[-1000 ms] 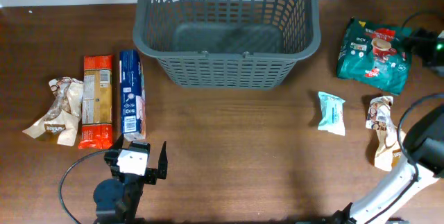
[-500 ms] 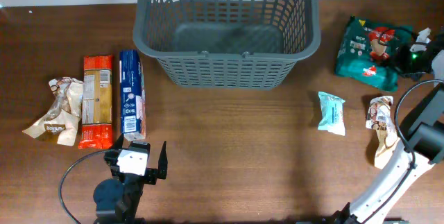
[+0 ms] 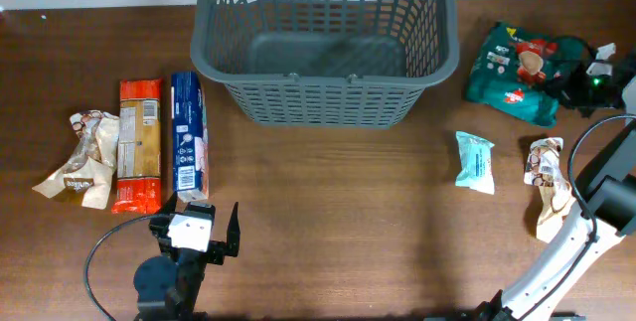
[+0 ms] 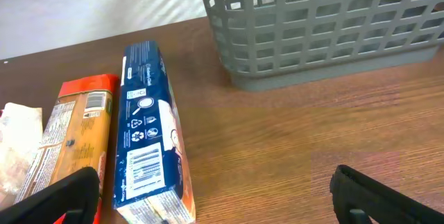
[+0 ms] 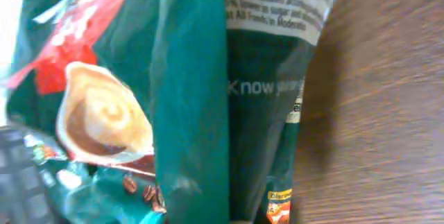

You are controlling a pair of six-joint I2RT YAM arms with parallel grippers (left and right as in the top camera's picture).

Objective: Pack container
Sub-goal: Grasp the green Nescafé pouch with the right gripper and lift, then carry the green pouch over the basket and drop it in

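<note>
Blk L gripper [image 3: 202, 212], white R arm [image 3: 556, 261]

This is looking like a robotics lab bench, not a home or shop — a bare wood-grain table [image 3: 338, 212] is standing against a plain white wall [image 4: 69, 16], and a loose black cable [image 3: 87, 266] is looping behind the left gripper [image 4: 214, 175]. Ahead of its wide-apart fingers [image 4: 62, 196], to their left, a blue packet [image 4: 147, 141] and an orange packet [image 4: 73, 141] are lying side by side. A grey container [image 4: 319, 30] is standing ahead and to the right — while the right gripper [image 3: 561, 71] is pinching a green coffee packet [image 3: 512, 73].
</note>
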